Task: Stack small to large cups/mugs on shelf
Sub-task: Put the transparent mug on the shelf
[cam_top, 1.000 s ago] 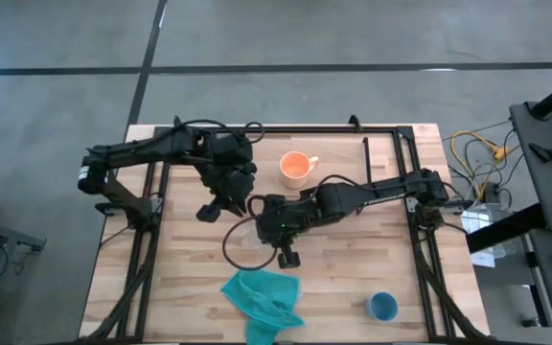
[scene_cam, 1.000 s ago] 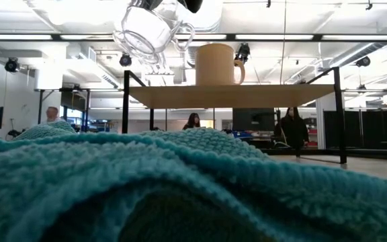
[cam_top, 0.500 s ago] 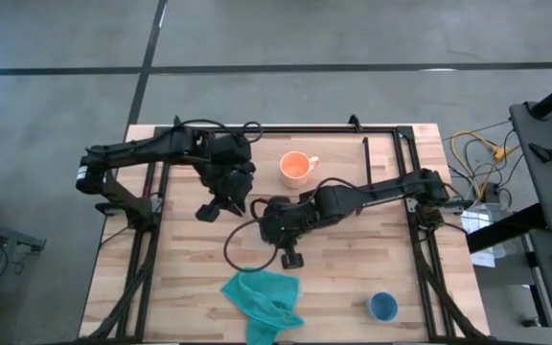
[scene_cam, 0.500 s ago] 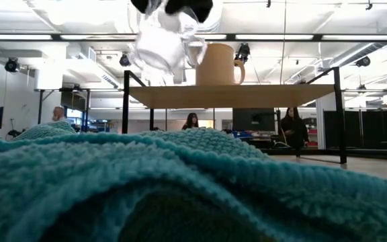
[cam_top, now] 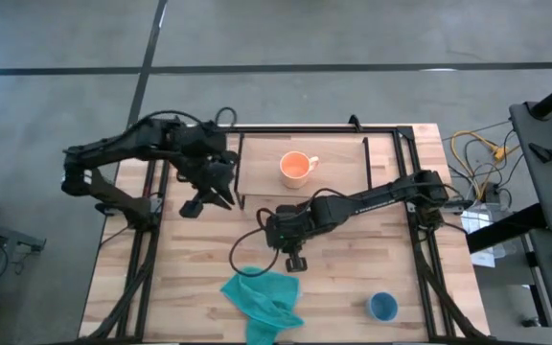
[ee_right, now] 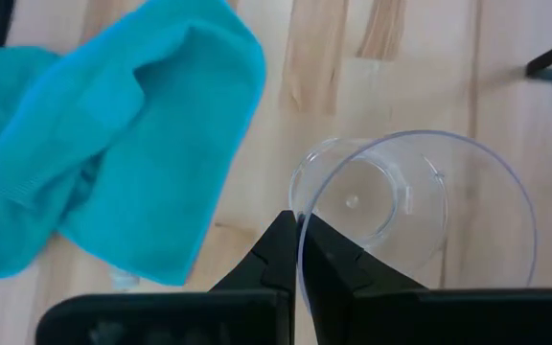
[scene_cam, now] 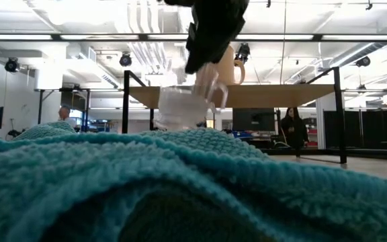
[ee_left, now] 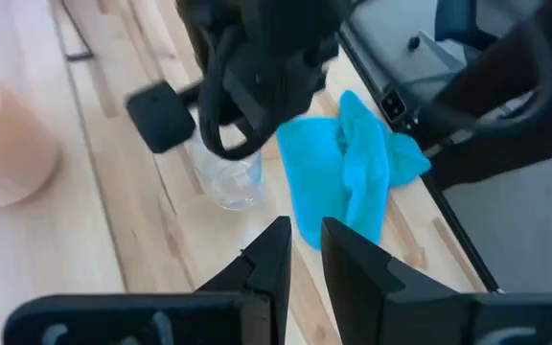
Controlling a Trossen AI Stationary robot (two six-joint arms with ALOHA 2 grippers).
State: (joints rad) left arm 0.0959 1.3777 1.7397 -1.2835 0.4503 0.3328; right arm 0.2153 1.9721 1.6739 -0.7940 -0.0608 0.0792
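Note:
The tiny clear glass cup [ee_right: 391, 206] hangs under my right gripper [ee_right: 298, 230], which is shut on it just above the tabletop, in front of the shelf [cam_top: 343, 158]. In the low view the cup [scene_cam: 180, 107] stands about upright, its base hidden behind the teal cloth [scene_cam: 180, 188]. The orange mug [cam_top: 296, 168] stands on the shelf. The blue cup [cam_top: 382, 307] sits on the table near the near edge. My left gripper [ee_left: 305, 240] hovers left of the shelf with its fingers almost together, holding nothing. My right gripper holds the clear cup by its rim [ee_right: 302, 206], one finger inside and one outside the wall. The fingers come from above, pointing down. The cup is upright below them; whether its base touches the table I cannot tell, as the cloth hides it.
The teal cloth [cam_top: 262, 297] lies crumpled just near-side of the held cup. The shelf's black legs [cam_top: 241, 172] stand close to both grippers. Bare tabletop [cam_top: 353, 259] stretches between the cloth, the blue cup and the shelf. People move in the room beyond the table.
My right gripper has come down from above shelf height to just over the table, shifting slightly toward the near edge, and the cup has gone from tilted to about upright. My left arm has drawn back toward the table's left and far side.

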